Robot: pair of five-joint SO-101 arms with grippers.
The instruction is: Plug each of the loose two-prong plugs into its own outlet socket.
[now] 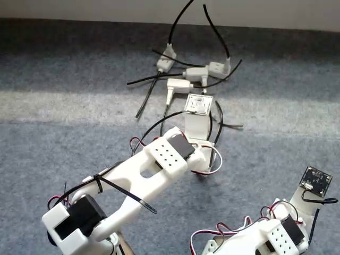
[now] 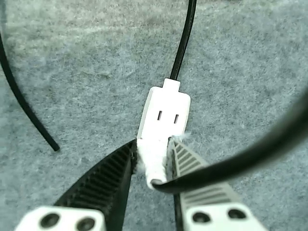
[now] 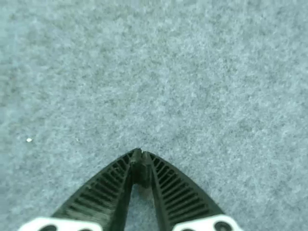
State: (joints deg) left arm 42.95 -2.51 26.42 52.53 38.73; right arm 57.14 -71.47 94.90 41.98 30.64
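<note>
Seemingly most is done — the left gripper point(image 2: 153, 143) clenches a white plug point(image 2: 153, 166) on the carpet point(image 3: 144, 72), its end against the slotted socket point(image 2: 163, 113), seating unclear — while the right gripper point(image 3: 142, 156) rests pinched shut on nothing and other corded pieces point(image 1: 197, 73) lie joined in pairs beyond.

Looks like a robot lab or a hobby test bench. Told by two white printed arms point(image 1: 143, 170) set side by side, built bare: red and white wires point(image 1: 219, 162) left hanging, black motors point(image 1: 79, 218) uncovered, a zip tie point(image 1: 127, 195) round one link, a naked camera board point(image 1: 315, 180) on a bracket. Laid out on grey felt point(image 1: 53, 149) below a pale wall point(image 1: 106, 8). Strewn with test pieces rather than house wiring: short black cords point(image 2: 185, 43) ending loose, white plugs point(image 1: 180, 85), a white socket point(image 2: 163, 115).
</note>
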